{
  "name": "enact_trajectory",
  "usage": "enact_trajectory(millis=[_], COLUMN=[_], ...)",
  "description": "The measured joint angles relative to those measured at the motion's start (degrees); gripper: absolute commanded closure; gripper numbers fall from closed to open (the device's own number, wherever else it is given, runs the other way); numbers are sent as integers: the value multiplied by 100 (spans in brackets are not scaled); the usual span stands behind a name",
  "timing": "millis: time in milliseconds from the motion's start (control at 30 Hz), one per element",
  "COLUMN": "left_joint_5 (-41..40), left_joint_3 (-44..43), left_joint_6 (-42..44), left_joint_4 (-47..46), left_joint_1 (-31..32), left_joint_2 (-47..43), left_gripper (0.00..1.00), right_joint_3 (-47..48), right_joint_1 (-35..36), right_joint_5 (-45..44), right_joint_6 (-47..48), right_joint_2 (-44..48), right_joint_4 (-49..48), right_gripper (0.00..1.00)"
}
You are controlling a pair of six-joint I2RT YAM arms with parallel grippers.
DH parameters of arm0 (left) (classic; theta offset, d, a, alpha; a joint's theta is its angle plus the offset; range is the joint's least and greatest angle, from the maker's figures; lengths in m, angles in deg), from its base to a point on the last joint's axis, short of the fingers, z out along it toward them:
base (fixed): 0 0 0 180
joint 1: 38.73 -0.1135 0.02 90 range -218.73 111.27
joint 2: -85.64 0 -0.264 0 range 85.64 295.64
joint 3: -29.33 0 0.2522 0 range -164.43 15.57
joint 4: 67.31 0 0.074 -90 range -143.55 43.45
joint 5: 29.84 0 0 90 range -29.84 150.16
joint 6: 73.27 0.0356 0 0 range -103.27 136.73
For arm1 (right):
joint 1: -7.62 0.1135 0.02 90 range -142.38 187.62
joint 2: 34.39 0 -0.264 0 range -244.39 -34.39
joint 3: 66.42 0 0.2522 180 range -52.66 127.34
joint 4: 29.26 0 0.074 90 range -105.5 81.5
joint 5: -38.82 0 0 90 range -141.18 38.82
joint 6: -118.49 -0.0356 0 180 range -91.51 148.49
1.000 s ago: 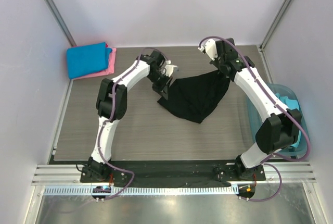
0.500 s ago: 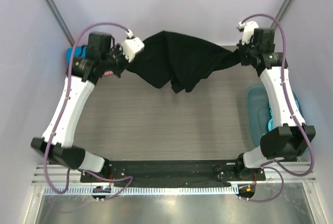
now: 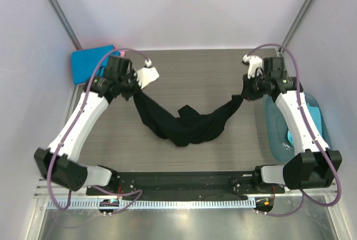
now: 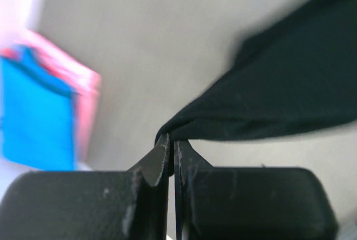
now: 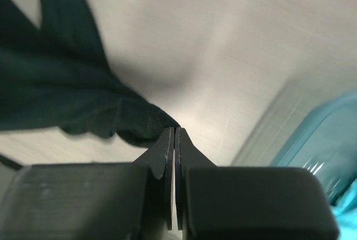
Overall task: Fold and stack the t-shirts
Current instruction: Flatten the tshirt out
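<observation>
The black t-shirt (image 3: 187, 125) hangs in a sagging band between my two grippers, its bunched middle low over the table. My left gripper (image 3: 134, 91) is shut on the shirt's left end; in the left wrist view the cloth (image 4: 279, 106) runs off to the right from the closed fingertips (image 4: 172, 138). My right gripper (image 3: 241, 96) is shut on the shirt's right end; in the right wrist view the cloth (image 5: 72, 103) trails left from the closed fingertips (image 5: 174, 131). A folded bright blue shirt (image 3: 89, 64) lies on a pink one (image 4: 83, 92) at the far left corner. A turquoise shirt (image 3: 293, 138) lies in the tub.
The translucent teal plastic tub (image 3: 304, 109) stands at the right edge, just beside my right arm; its rim shows in the right wrist view (image 5: 312, 139). The grey wood-grain table (image 3: 189, 67) is enclosed by white walls. A metal rail (image 3: 184, 187) runs along the near edge.
Both grippers have come down and toward the near side with the black shirt, which was stretched high at the back and now sags over the table's middle.
</observation>
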Motion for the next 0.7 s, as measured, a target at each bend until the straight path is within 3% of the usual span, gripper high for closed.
enact_trajectory(millis=[100,200,233,300,467,600,700], left_joint_5=[-262,-566,-713,-1051,-1786,-1801,-1668], left_joint_3=[-691,-1241,-1410,-1624,-1620,-1355,-1268], left_joint_6=[46,72,52,-109,-752,-1137,-1384], left_joint_4=[-509,-973,-1060,-1217,-1325,-1270,-1082], left_joint_1=[-7,-37,-48,-57,-61,-66,-66], left_joint_2=[723,1580,1895,2411,2745,2135,1670], left_gripper=[95,69,53,43,31,32,32], right_joint_3=[804,1344,1394,1397,1064,186,-20], right_joint_1=[-52,-243,-321,-474,-708,-651,-564], right_joint_5=[98,-11,-116,-321,-308,505,1099], right_joint_6=[-271,-542,-551,-509,219,1137,1604], right_joint_2=[-433,-1095,-1322,-1733,-1947,-1075,-931], right_joint_4=[-337,-905,-1084,-1187,-870,-365,57], right_gripper=[95,66,60,55,56,57,58])
